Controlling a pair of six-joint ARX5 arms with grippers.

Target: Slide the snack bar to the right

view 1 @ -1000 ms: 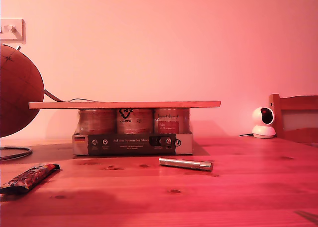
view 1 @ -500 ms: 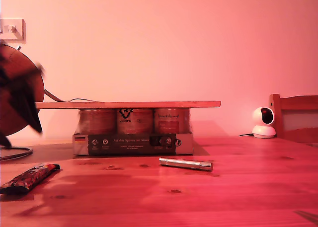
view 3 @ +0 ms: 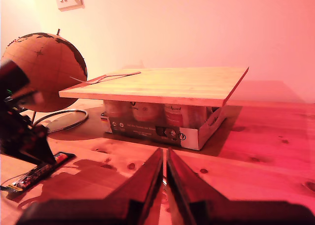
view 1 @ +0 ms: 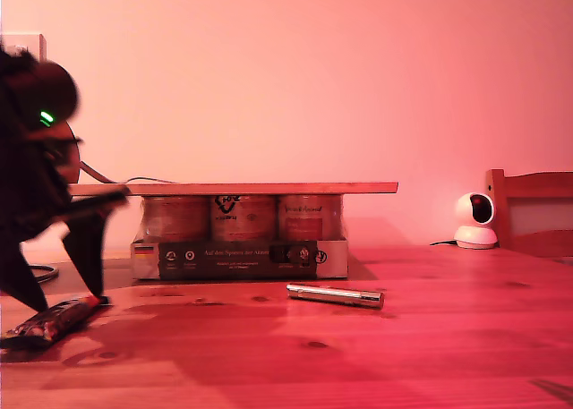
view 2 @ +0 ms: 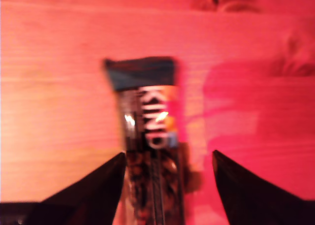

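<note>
Two dark fingers of my first gripper (view 2: 166,158) are seen spread wide in the first wrist view, one on each side of the snack bar (view 2: 150,146), with bare wood showing between each finger and the wrapper; nothing is held. That view is blurred, so contact cannot be ruled out, though a gap appears on both sides. In the exterior view the same gripper (view 1: 55,282) is poised at that view's left, its pointed fingers hanging just above the snack bar (view 1: 49,321), which lies flat on the wooden table (view 1: 358,355) near the view's left edge, one crimped end towards the camera.

My second gripper (view 3: 164,168) is shown in its own wrist view with its fingers pressed together and nothing between them, parked well away from the bar and facing the scene.

Further out, a slim metallic cylinder (view 1: 335,294) lies on the table towards the exterior view's right of the bar and well apart from it. Behind it a wooden board (view 1: 233,188) rests on a carton of jars (view 1: 240,246). A globe (view 3: 47,70) stands behind the first arm, and a small white camera (view 1: 474,221) sits at the exterior view's far right.

The approach is judged to be in hand, with the slide itself not begun. The next move is judged to call for a short descent until the fingers bracket or press the wrapper, then a level sweep sideways, kept short of the cylinder.
</note>
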